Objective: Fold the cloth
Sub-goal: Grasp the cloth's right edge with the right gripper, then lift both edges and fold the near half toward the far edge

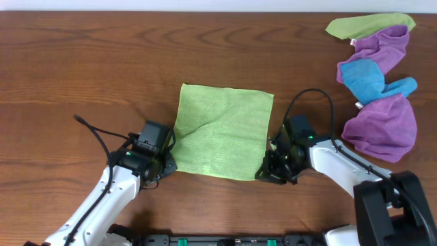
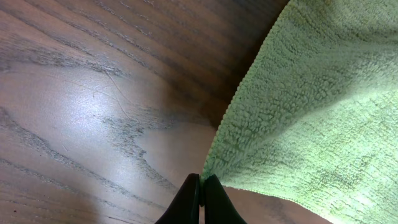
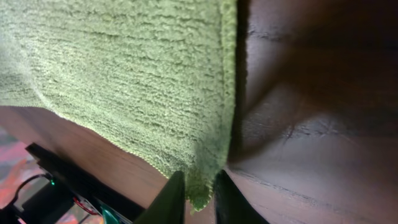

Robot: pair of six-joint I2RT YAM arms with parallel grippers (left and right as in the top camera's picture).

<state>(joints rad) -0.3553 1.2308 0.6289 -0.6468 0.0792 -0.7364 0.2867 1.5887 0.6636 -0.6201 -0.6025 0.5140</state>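
A light green cloth (image 1: 222, 131) lies spread flat in the middle of the wooden table. My left gripper (image 1: 168, 162) is at the cloth's near left corner. In the left wrist view its fingers (image 2: 202, 186) are shut on the tip of that corner of the cloth (image 2: 311, 112). My right gripper (image 1: 265, 171) is at the near right corner. In the right wrist view its fingers (image 3: 199, 193) are closed around that corner of the cloth (image 3: 124, 74), which hangs between them.
A pile of other cloths sits at the far right: a green one (image 1: 365, 24), purple ones (image 1: 382, 126) and a blue one (image 1: 369, 80). The table's near edge lies just below both arms.
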